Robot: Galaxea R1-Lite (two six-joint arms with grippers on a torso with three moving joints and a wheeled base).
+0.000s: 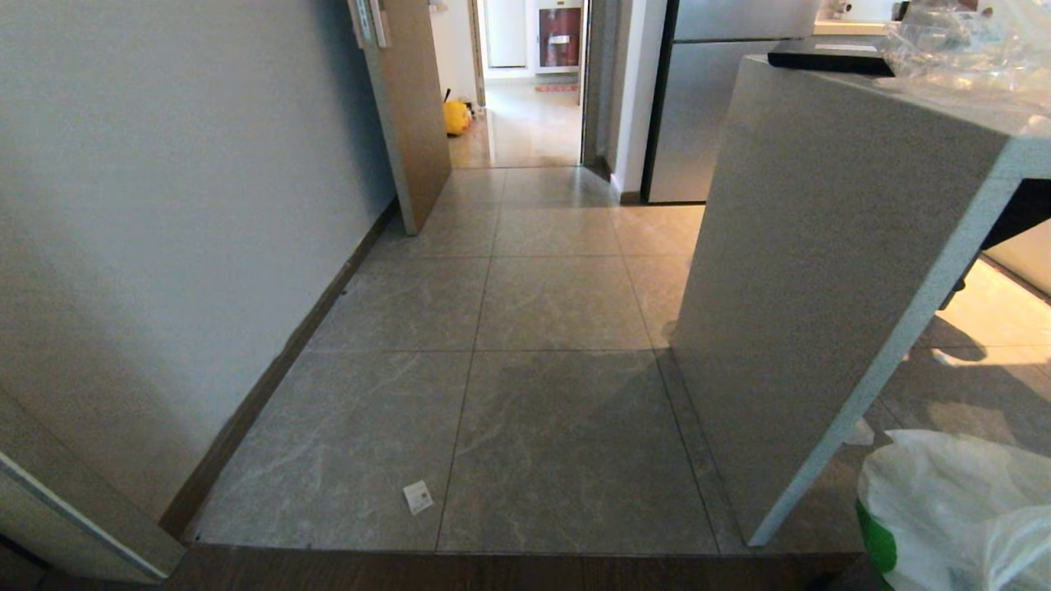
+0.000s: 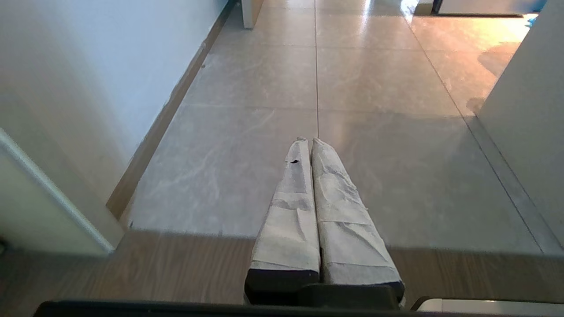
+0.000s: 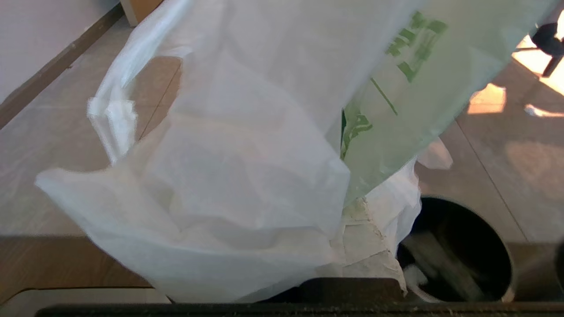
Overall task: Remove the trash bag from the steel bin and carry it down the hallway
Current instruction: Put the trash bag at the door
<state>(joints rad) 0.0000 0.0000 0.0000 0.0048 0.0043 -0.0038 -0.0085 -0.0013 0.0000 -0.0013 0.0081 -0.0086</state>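
Right wrist view: bag draped over my right gripper, clamped tight in it, just left of bin.
Left gripper: closed, empty.
Tip: lift bag clear before driving.

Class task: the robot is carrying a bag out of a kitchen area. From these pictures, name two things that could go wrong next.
1. The thin white plastic bag with green print drapes loosely over the shut right gripper; it might slip free.
2. The grey stone counter end narrows the grey-tiled floor; the hanging bag could snag on it.
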